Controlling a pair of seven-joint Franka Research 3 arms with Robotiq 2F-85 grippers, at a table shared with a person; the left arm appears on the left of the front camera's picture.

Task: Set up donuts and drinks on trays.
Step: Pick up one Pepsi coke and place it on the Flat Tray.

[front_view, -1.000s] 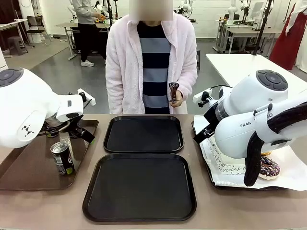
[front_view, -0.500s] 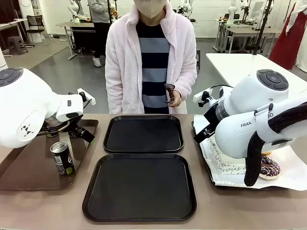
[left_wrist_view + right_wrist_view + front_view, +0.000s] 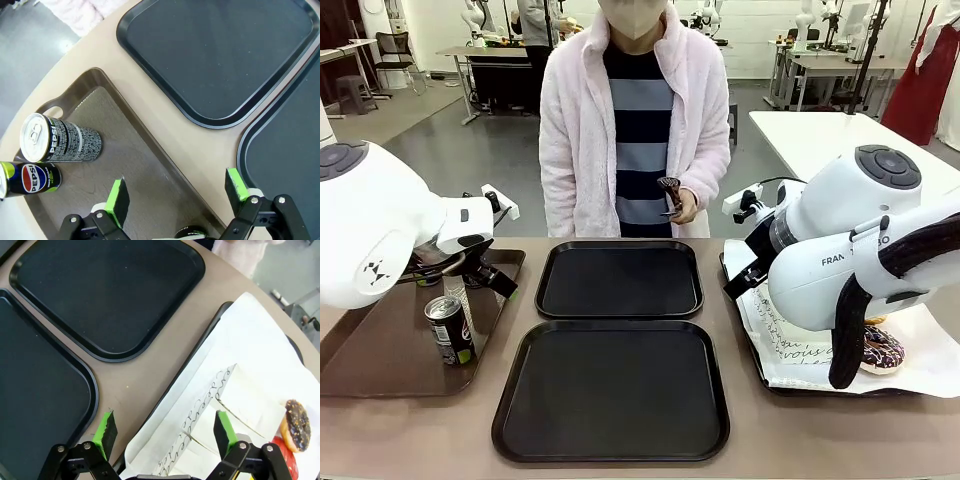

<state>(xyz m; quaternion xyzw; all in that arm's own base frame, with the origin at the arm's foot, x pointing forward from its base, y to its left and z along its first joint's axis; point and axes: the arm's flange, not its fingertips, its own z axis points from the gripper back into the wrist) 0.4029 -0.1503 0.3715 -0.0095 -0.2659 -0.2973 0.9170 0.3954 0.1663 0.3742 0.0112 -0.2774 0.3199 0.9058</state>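
Two empty black trays lie in the middle of the table, the far tray (image 3: 620, 278) and the near tray (image 3: 610, 388). A Pepsi can (image 3: 450, 330) stands on the brown tray (image 3: 380, 350). My left gripper (image 3: 177, 191) hangs open above that tray's edge, with two cans (image 3: 60, 141) (image 3: 30, 177) off to its side and a third can's top (image 3: 192, 234) just below it. My right gripper (image 3: 165, 428) is open over the rim of the paper-lined tray (image 3: 200, 352). White sleeves with script (image 3: 220, 410) and a chocolate-sprinkled donut (image 3: 296, 424) lie there.
A person in a pink jacket stands at the far edge, holding a small dark object (image 3: 670, 190) in one hand. Bare tabletop (image 3: 165, 120) runs between the brown tray and the black trays. The right arm's bulk (image 3: 850, 250) hides much of the paper-lined tray.
Both arms stay still. The person's hand with the dark object has shifted slightly, and someone in the background has walked to the right.
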